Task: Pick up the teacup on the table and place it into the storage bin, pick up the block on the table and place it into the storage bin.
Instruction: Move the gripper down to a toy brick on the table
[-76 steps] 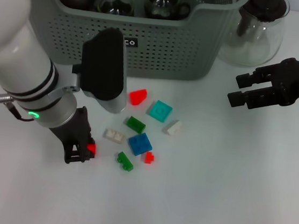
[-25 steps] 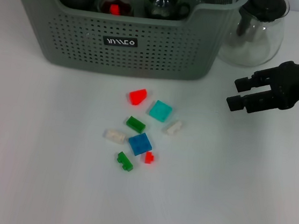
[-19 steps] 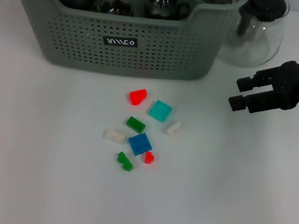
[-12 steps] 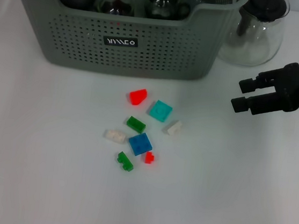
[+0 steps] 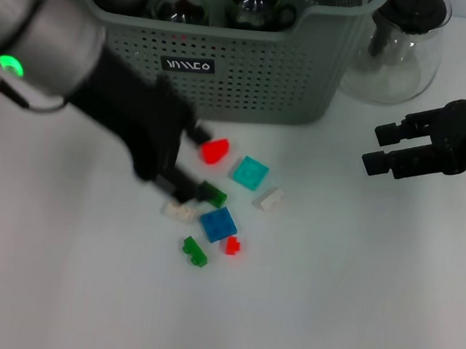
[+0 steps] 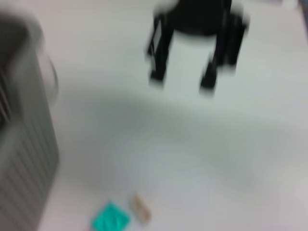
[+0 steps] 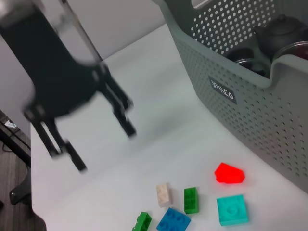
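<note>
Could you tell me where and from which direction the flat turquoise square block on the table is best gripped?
Probably from straight above, with the fingers closing on two opposite side edges of the flat turquoise square block. It lies flat and low on the white table, so only its thin sides offer purchase. The red wedge-shaped block and small white block sit close, so pick the edge pair facing away from them.

Left gripper [image 5: 190,163], fingers spread, hangs right over the scattered blocks [image 5: 218,222], its arm crossing the front wall of the storage bin [image 5: 253,76] from the left. The right gripper [image 5: 373,147], fingers parted, sits off to the right beside the glass teapot [image 5: 396,50]. Open table [image 5: 353,306] lies nearer the robot and between the two grippers.
</note>
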`<state>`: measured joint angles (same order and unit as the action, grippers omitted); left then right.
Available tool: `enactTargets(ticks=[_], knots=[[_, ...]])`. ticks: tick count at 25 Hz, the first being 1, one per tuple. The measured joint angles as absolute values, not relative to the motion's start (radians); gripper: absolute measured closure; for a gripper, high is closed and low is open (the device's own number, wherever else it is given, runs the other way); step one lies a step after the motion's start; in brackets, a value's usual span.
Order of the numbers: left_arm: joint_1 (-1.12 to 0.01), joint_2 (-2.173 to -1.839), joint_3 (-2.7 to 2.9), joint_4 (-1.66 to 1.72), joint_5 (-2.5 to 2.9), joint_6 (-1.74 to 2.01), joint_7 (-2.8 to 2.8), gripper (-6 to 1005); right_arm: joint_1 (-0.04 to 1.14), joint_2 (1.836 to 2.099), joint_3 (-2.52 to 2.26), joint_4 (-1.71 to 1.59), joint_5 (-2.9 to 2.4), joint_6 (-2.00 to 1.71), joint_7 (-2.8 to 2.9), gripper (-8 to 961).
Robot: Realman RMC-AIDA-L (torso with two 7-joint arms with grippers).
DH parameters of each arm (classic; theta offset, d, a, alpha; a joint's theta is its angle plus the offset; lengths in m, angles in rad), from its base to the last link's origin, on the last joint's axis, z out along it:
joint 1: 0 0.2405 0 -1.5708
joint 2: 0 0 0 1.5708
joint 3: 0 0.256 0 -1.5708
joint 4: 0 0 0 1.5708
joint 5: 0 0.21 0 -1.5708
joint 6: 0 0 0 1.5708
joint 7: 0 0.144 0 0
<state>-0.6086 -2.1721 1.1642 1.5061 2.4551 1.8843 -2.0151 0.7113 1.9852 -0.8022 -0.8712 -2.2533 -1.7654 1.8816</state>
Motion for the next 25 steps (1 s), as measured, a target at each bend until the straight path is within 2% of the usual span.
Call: enactTargets(ticks=[16, 22, 25], knots=[[-0.633, -2.174, 1.398, 1.22, 2.683, 1.542, -1.92, 274, 0.714, 1.99, -0.802, -0.871, -2.255, -1.761, 1.886, 269], [-0.644, -2.174, 1.424, 1.193, 2.685, 1.534, -1.899, 327, 0.71, 1.99, -0.802, -0.871, -2.255, -1.761, 1.888, 269], [-0.643, -2.175, 1.451, 1.193, 2.685, 1.526, -1.894, 450, 0.709, 1.99, -0.802, -0.87, -2.255, -1.761, 1.889, 269]])
